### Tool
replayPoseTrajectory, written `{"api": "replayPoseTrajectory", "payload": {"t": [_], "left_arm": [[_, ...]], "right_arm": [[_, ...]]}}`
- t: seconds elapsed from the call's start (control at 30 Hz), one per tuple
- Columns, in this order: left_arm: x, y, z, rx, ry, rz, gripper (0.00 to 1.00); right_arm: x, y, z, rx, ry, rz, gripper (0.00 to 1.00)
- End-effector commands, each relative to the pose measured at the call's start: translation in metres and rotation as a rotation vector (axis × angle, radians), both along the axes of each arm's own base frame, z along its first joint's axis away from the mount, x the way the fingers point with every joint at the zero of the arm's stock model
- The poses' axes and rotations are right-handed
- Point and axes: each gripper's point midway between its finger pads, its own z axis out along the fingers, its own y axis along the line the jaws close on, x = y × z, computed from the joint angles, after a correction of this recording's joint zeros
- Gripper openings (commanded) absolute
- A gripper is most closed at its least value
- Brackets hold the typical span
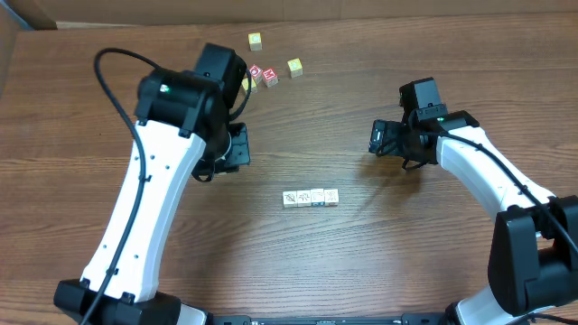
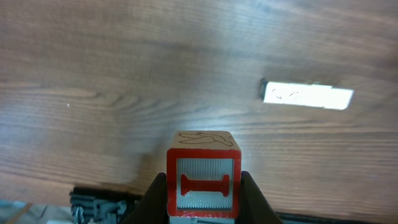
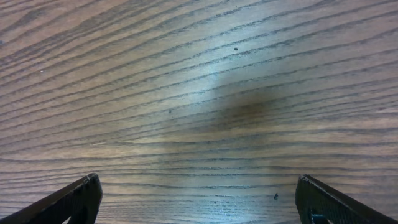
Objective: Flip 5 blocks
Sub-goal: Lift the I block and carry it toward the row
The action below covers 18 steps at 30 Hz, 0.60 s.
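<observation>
Your left hand (image 2: 203, 198) is closed on one block (image 2: 203, 183), its fingers (image 2: 155, 200) pressed against the two sides, holding it above the worktop (image 2: 93, 74). The face turned toward the wrist camera has a red border around a ribbed white panel carrying a red mark shaped like a capital I. The face on top is bare wood with a dark line drawing that you cannot make out. Ahead of that hand and off to its right, well apart from it, a row of blocks (image 1: 310, 197) lies on the wood: four pale ones, side by side and touching, their prints too small to read. Beyond the same arm sit two red cubes (image 1: 263, 75) with white symbols and some yellow cubes (image 1: 294, 67). Your right hand (image 3: 202, 205) is spread wide, with bare wood grain under it and nothing between its fingers.
</observation>
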Motion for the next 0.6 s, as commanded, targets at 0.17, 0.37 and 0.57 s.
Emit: {"api": "replayPoseTrajectory", "payload": {"t": [0.17,0.37,0.57], "left_arm": [[-0.016,-0.014,-0.055,0.004,0.104,-0.034,0.13],[-0.017,-0.016,-0.088,0.006,0.119,0.003,0.12],[-0.021,-0.014,-0.108,0.012,0.132,0.009,0.13]], "right_arm": [[0.006,0.0,0.008,-0.006,-0.027,0.004,1.0],[0.006,0.0,0.008,-0.006,-0.027,0.004,1.0],[0.006,0.0,0.008,-0.006,-0.027,0.004,1.0]]}}
